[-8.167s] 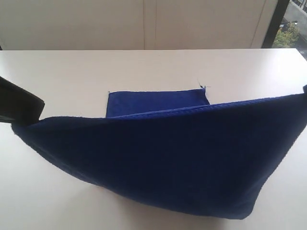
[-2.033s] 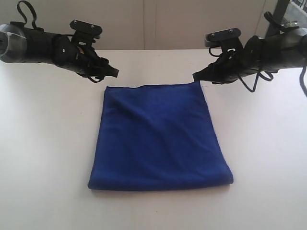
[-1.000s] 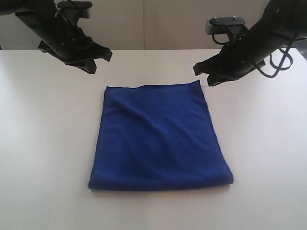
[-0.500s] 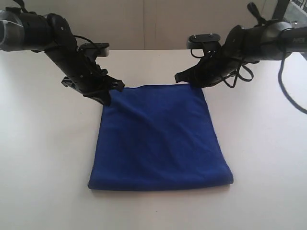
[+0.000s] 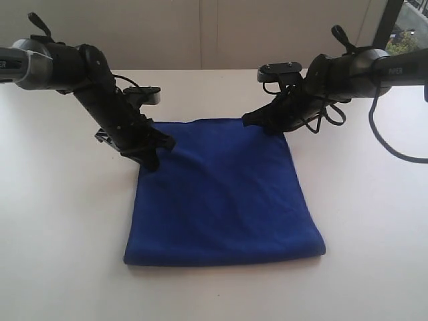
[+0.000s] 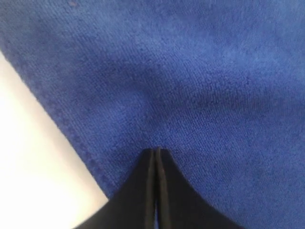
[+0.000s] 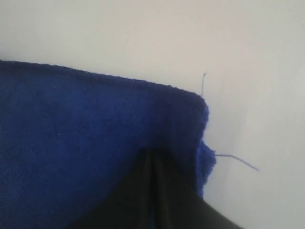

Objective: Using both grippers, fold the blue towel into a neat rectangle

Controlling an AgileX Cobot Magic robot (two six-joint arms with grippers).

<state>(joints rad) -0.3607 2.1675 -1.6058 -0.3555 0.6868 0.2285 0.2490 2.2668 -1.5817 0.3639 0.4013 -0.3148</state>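
Centrally on the table [image 5: 53, 254], the towel [image 5: 224, 194] is shown folded flat, its fold toward the near edge. Its far corners are touched by the left gripper [image 5: 152, 160] and right gripper [image 5: 249, 120], jaws closed.

Broad, matte off-white rectangular tabletop [image 5: 60, 267] across most of the exterior view, backed along its far edge by a pale cream panelled wall [image 5: 281, 33] with thin vertical seams, and at the top right corner a dark-framed window [image 5: 396, 15] with green foliage [image 5: 406, 44] outside.
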